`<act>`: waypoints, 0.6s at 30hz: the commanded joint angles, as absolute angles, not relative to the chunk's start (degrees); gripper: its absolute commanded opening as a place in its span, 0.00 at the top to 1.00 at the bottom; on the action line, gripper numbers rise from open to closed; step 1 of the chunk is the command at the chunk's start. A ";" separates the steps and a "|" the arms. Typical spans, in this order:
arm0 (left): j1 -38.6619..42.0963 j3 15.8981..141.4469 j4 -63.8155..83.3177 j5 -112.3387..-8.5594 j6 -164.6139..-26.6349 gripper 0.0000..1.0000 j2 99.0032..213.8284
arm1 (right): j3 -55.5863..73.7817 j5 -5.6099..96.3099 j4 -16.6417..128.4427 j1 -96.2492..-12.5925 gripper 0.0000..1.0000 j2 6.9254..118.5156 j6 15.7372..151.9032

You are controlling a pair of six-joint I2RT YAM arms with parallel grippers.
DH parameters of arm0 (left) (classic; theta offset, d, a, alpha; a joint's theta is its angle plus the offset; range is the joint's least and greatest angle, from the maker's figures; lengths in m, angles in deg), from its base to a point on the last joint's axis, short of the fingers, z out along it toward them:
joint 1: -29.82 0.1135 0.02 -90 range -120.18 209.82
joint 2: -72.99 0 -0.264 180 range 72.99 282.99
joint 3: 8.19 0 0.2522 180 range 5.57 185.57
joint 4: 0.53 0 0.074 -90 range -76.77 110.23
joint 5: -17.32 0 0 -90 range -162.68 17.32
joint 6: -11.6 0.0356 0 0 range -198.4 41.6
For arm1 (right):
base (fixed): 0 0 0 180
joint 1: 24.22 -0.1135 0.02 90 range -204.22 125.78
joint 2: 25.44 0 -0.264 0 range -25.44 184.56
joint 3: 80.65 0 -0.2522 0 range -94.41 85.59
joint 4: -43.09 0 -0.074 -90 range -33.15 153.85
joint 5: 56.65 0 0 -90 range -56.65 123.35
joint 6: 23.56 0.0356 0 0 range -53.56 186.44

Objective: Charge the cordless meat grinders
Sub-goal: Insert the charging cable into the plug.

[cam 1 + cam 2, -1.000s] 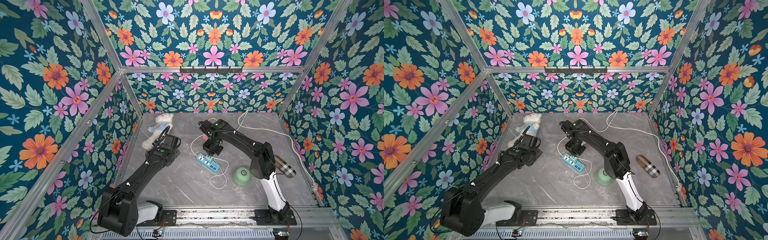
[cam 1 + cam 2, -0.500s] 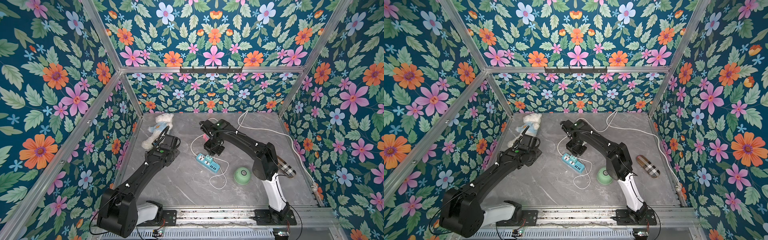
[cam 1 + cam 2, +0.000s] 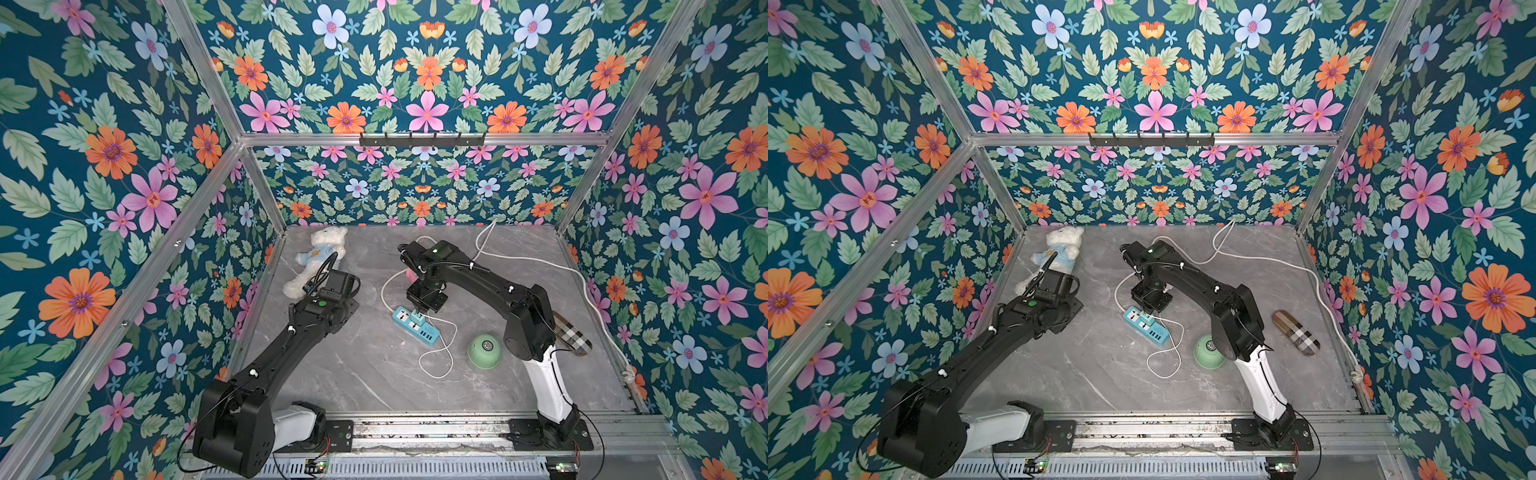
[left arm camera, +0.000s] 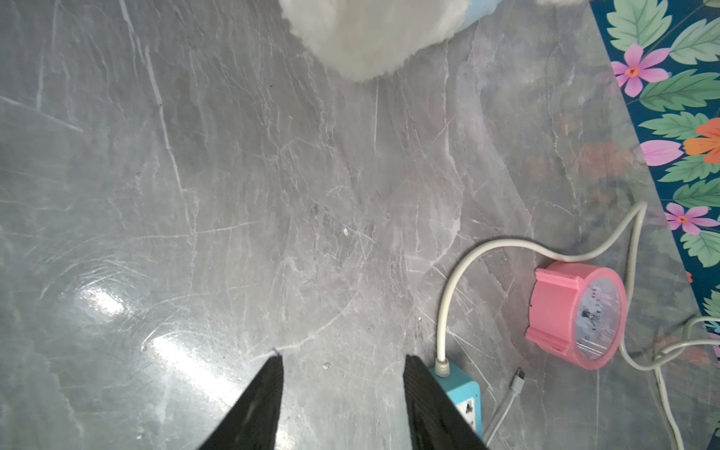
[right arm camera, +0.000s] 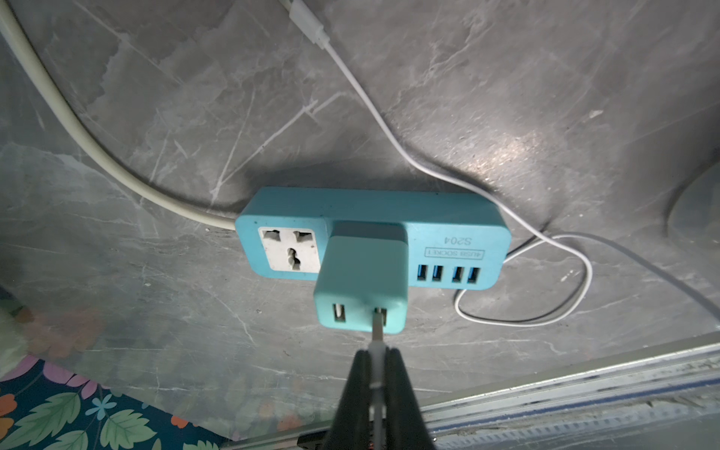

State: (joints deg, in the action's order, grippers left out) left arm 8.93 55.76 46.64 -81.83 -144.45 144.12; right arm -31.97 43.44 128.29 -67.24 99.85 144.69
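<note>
The mint-green dome meat grinder (image 3: 484, 351) (image 3: 1208, 352) stands on the table beside the right arm's base, apart from both grippers. My right gripper (image 5: 376, 352) is shut on the USB plug of a thin white cable (image 5: 389, 132). The plug's metal tip sits in the mouth of a port on the teal cube adapter (image 5: 364, 280). That adapter is plugged into the blue power strip (image 5: 448, 226) (image 3: 415, 326). The cable's other end (image 5: 307, 19) lies loose on the table. My left gripper (image 4: 343, 356) is open and holds nothing, well above the table next to the strip's end (image 4: 461, 393).
A pink alarm clock (image 4: 576, 315) lies beyond the strip. A white teddy bear (image 3: 320, 257) lies at the back left. A plaid case (image 3: 571, 336) rests by the right wall. The strip's thick white cord (image 3: 540, 262) runs along the back and right side.
The right wrist has stayed still over the power strip. Nothing else has moved either.
</note>
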 commanded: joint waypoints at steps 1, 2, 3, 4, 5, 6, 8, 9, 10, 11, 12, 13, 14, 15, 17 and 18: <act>8.98 55.97 47.86 -82.97 -144.96 0.46 144.09 | -32.03 42.95 129.76 -67.37 1.00 99.93 146.70; 8.98 56.02 47.80 -82.97 -145.02 0.47 144.18 | -32.04 42.99 129.72 -67.29 1.00 99.97 146.77; 8.99 56.01 47.77 -82.96 -144.90 0.46 144.31 | -31.92 42.93 129.84 -67.24 1.00 99.98 146.77; 8.94 56.00 47.77 -83.02 -144.94 0.47 144.41 | -31.93 42.86 129.82 -67.26 1.00 99.98 146.79; 8.94 56.06 47.77 -82.90 -144.94 0.47 144.38 | -31.88 42.78 129.95 -67.32 1.00 99.87 146.78; 8.99 56.01 47.78 -82.88 -144.94 0.47 144.43 | -31.88 42.68 130.02 -67.31 1.00 99.90 146.79; 8.99 56.02 47.77 -82.88 -144.99 0.46 144.44 | -31.66 42.50 130.23 -67.28 1.00 99.94 146.85; 8.98 56.02 47.77 -82.90 -144.94 0.47 144.44 | -31.59 42.49 130.35 -67.24 1.00 100.04 146.88; 8.99 56.02 47.77 -82.87 -144.94 0.46 144.44 | -31.50 42.49 130.38 -67.23 1.00 100.06 146.86; 8.94 56.02 47.77 -82.87 -144.94 0.46 144.45 | -31.44 42.49 130.25 -67.28 1.00 100.05 146.93; 8.98 56.02 47.77 -82.88 -144.93 0.47 144.50 | -31.40 42.49 130.30 -67.27 1.00 100.11 147.03; 9.04 56.02 47.77 -82.90 -144.94 0.46 144.53 | -31.45 42.49 130.34 -67.24 1.00 100.08 147.03; 9.04 56.02 47.77 -82.88 -145.05 0.47 144.58 | -31.44 42.41 130.52 -67.26 1.00 100.29 147.11; 8.99 55.93 47.77 -82.87 -145.10 0.47 144.55 | -31.41 42.25 130.60 -67.28 1.00 100.28 147.20; 9.02 55.95 47.69 -82.88 -145.16 0.47 144.63 | -31.47 42.14 130.74 -67.17 1.00 100.43 147.21; 9.07 55.96 47.69 -82.79 -145.20 0.47 144.70 | -31.32 42.14 130.77 -67.06 1.00 100.46 147.12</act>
